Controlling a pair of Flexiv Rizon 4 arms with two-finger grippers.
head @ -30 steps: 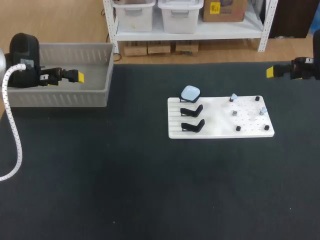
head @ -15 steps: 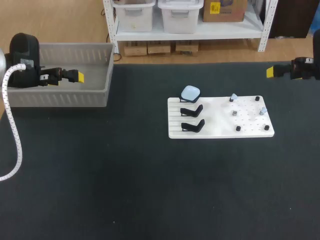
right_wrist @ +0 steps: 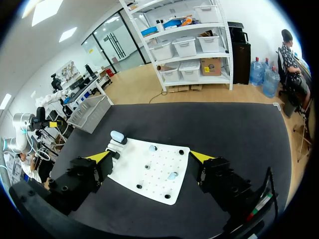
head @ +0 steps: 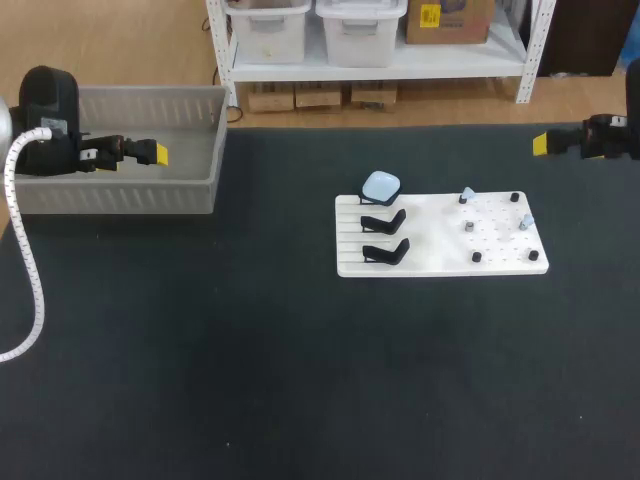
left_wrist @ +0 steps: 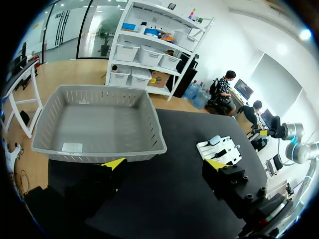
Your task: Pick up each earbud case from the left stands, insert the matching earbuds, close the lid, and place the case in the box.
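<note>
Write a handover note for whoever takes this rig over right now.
Left gripper open, empty, near the gray box.
Right gripper open, empty, at the right edge of the table.
Light blue earbud case on the rear stand; two black stands bare.
Earbuds sit on the white board's right half.
Done: no case seen in the box.
Left: load, close and box this case.

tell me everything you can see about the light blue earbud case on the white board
The earbud case is pale blue, small and rounded, with a smooth plastic look. It rests on the rearmost black stand at the left end of the white board, the only one of the three stands that is occupied. Nothing else touches it. Its lid is too small to judge as open or shut.
</note>
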